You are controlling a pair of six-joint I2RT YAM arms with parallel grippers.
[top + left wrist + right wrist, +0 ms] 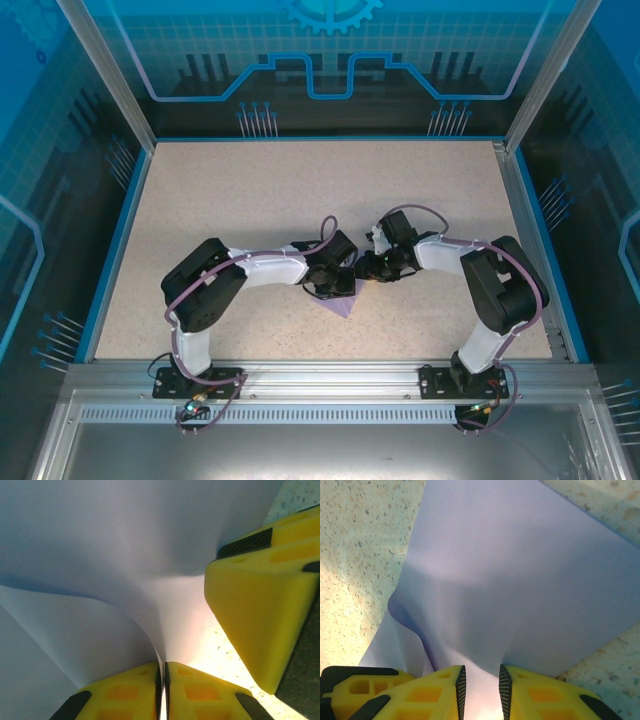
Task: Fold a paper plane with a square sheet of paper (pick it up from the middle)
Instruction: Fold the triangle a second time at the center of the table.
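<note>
The square sheet of paper is lavender and lies at the near middle of the table, lifted and buckled where both grippers meet over it. My left gripper comes in from the left. In the left wrist view its yellow fingers are nearly together with an edge of the curved paper pinched between the pads. My right gripper comes from the right. Its jaws stand a little apart with no fold of the paper drawn up between them. No paper plane shape shows.
The speckled beige table has a blue rim and aluminium frame posts at its corners. The right gripper's finger sits close at the right of the left wrist view. Bare tabletop borders the sheet.
</note>
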